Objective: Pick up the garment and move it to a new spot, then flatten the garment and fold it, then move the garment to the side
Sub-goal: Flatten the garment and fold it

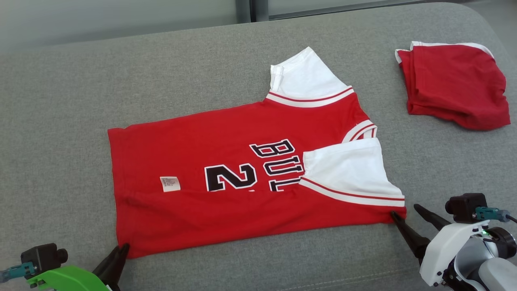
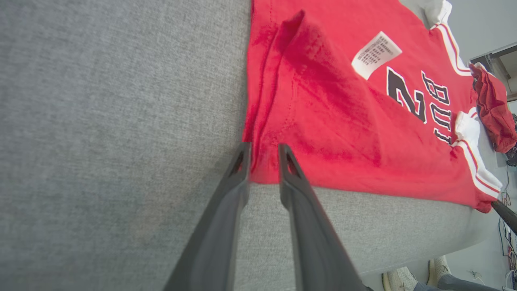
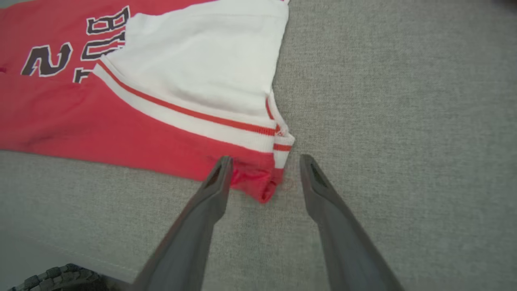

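Right gripper gapes around a soft red jersey corner.

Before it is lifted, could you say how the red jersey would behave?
Probably floppy: the red jersey lies flat with soft creases, so it should sag. Likely light, being thin cloth. It may cling to the textured grey cushion when pushed.
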Motion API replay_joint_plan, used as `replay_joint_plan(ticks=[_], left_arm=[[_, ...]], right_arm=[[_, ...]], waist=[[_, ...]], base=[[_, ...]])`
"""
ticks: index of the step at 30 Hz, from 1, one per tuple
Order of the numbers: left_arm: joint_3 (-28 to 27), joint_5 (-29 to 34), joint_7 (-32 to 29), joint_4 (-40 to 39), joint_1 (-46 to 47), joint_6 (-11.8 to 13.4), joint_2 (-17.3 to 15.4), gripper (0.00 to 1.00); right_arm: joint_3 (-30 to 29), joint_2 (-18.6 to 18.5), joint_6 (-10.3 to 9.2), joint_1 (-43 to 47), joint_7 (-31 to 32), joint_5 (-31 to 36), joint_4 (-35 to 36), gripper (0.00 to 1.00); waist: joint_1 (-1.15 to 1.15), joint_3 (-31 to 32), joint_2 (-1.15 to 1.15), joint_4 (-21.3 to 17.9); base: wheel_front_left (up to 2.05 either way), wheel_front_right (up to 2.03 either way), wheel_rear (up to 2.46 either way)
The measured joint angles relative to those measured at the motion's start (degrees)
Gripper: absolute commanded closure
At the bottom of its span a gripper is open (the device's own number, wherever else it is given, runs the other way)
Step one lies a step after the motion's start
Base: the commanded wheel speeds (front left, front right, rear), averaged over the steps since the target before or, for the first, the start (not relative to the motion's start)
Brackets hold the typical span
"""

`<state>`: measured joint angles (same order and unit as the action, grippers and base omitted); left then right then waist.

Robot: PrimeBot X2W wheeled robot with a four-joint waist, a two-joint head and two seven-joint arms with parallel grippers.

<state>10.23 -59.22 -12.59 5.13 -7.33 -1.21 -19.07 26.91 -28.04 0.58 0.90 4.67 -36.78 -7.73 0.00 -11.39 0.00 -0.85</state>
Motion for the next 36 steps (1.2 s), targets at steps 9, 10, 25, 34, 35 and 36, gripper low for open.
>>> replay_joint_plan(ticks=[9, 10, 25, 34, 35, 36], left_arm=[[0.9, 2.2, 0.1, -0.2, -0.1, 2.2, 0.1, 0.00], [0.9, 2.2, 0.1, -0.2, -0.1, 2.2, 0.1, 0.00], [-0.7, 6.7, 5.0, -1.8, -0.8, 4.8, -0.3, 0.00], [1.0, 11.1, 9.9, -2.3, -0.1, 4.2, 0.3, 0.00], [1.4, 11.5, 10.2, -2.3, 0.4, 4.1, 0.3, 0.00], [1.5, 11.9, 10.7, -2.2, 0.9, 4.0, 0.3, 0.00]], right_arm=[[0.2, 0.0, -1.49, 1.5, 0.0, 1.0, 0.5, 0.00], [0.2, 0.0, -1.49, 1.5, 0.0, 1.0, 0.5, 0.00], [-2.2, -1.0, -4.23, 1.2, -4.7, 5.1, 5.4, 0.00], [-2.3, 1.8, -5.25, -0.5, -10.4, 8.3, 6.5, 0.00], [-2.3, 2.0, -5.26, -0.5, -10.9, 8.6, 6.4, 0.00], [-2.3, 2.2, -5.30, -0.6, -11.3, 8.6, 6.2, 0.00]], waist=[[0.00, 1.8, 0.00, 1.0], [0.00, 1.8, 0.00, 1.0], [0.00, 5.2, 0.00, 2.0], [0.00, 7.2, 0.00, 2.4], [0.00, 7.4, 0.00, 2.5], [0.00, 7.5, 0.00, 2.6]], base=[[0.00, 0.00, 0.00], [0.00, 0.00, 0.00], [0.00, 0.00, 0.00], [0.00, 0.00, 0.00], [0.00, 0.00, 0.00], [0.00, 0.00, 0.00]])
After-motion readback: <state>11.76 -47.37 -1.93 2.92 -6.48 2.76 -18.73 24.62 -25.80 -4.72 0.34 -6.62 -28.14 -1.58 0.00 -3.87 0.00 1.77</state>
